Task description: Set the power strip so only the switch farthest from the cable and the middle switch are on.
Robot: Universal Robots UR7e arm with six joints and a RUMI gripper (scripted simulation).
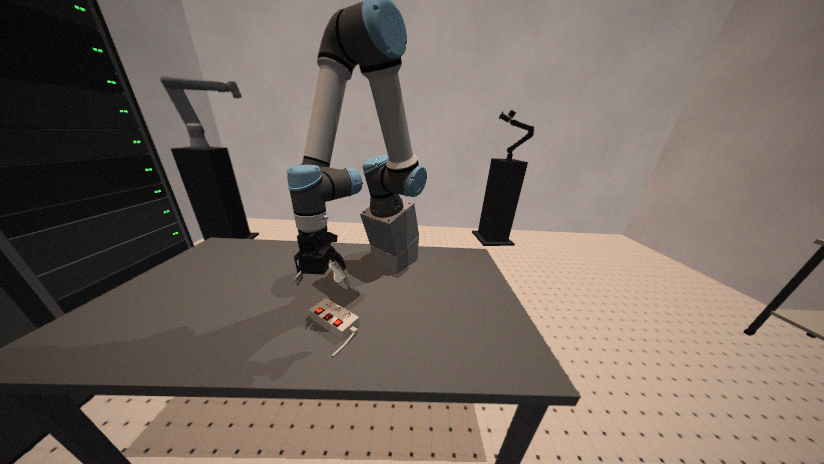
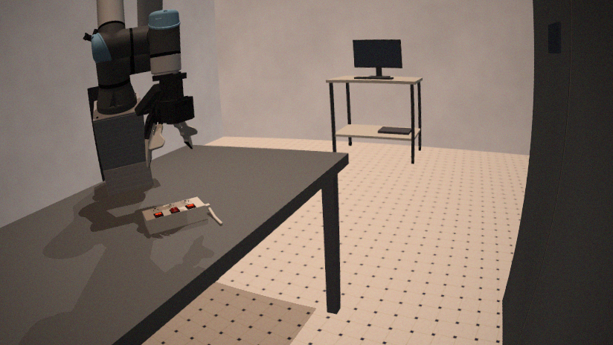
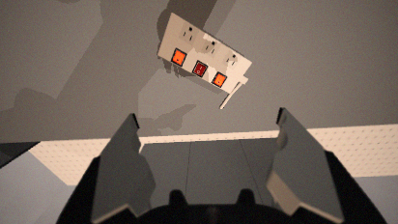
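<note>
The white power strip (image 1: 335, 318) (image 2: 176, 215) (image 3: 208, 52) lies face up on the dark table (image 1: 172, 299) (image 2: 257, 171) (image 3: 314, 48). Its short cable (image 1: 344, 345) (image 2: 214, 215) (image 3: 231, 96) sticks out of one end. In the wrist view the switch farthest from the cable (image 3: 178, 57) and the switch nearest the cable (image 3: 219, 79) glow bright orange. The middle switch (image 3: 199, 69) looks darker red. My gripper (image 1: 322, 280) (image 2: 169, 152) (image 3: 205, 111) is open and empty. It hangs above the table, behind the strip, on the robot base's side.
The robot base (image 1: 392, 230) stands at the table's back edge. A server rack (image 1: 69, 144) is to the left, and two black pedestals (image 1: 498, 201) (image 1: 213, 190) stand behind. A stand with a monitor (image 2: 373, 81) is across the room.
</note>
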